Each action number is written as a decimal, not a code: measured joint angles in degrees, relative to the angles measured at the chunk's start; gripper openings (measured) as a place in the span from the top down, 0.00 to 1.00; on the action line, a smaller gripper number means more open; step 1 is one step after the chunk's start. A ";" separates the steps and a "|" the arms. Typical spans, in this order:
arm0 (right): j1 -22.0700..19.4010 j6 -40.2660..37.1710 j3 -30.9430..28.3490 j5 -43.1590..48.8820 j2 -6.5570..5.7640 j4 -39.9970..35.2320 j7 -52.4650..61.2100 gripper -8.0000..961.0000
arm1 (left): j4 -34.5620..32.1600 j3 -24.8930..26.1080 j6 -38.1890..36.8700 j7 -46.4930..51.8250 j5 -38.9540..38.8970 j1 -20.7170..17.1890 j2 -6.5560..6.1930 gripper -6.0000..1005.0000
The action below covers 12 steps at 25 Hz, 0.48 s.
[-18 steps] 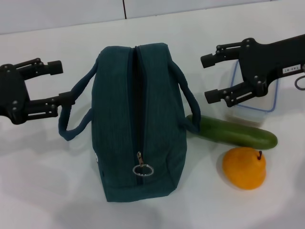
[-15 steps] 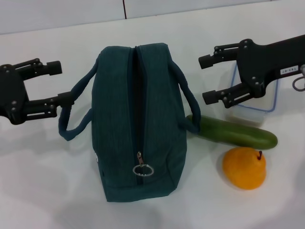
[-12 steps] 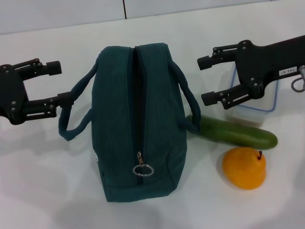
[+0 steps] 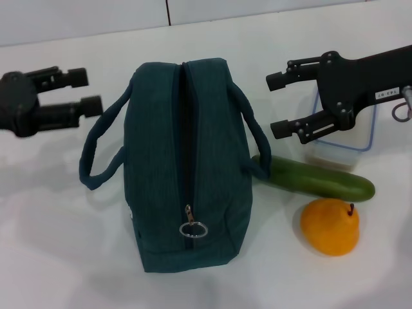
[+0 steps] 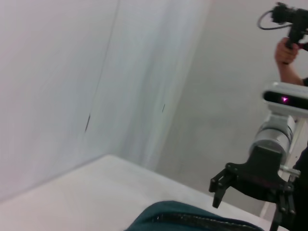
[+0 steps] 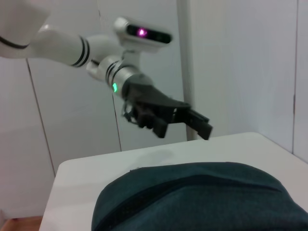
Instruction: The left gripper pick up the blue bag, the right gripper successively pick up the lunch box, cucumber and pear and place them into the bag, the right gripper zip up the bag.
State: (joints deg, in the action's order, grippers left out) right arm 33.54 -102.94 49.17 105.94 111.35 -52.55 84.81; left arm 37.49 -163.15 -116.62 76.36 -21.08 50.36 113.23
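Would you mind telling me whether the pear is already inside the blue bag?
No, the pear sits on the white table beside the cucumber, outside the blue bag.

everything sits on a plain white tabletop, matte, soft shadows on it. at the far edge a pale grey wall with a thin dark vertical seam between two panels. in the left wrist view the wall looks draped or creased, and off in the corner a person's hand holds up a black camera with a cable looping off it
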 joint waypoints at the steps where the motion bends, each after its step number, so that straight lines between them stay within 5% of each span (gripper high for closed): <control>1: 0.05 0.00 0.06 0.00 0.00 0.00 0.00 0.09 | 1.38 -0.03 0.00 3.35 0.89 1.21 0.34 0.18; 10: 0.05 -0.20 -0.04 0.14 -0.22 -0.02 -0.11 0.09 | 15.22 -0.06 0.09 20.80 7.79 8.42 5.97 0.18; 12: 0.00 -0.28 -0.04 0.18 -0.24 -0.01 -0.36 0.09 | 15.41 -0.06 0.09 21.84 7.82 8.52 6.06 0.18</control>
State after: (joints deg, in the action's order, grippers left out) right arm 33.54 -103.22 49.13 106.12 111.10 -52.56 84.45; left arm 52.89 -163.21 -116.53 98.20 -13.26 58.88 119.29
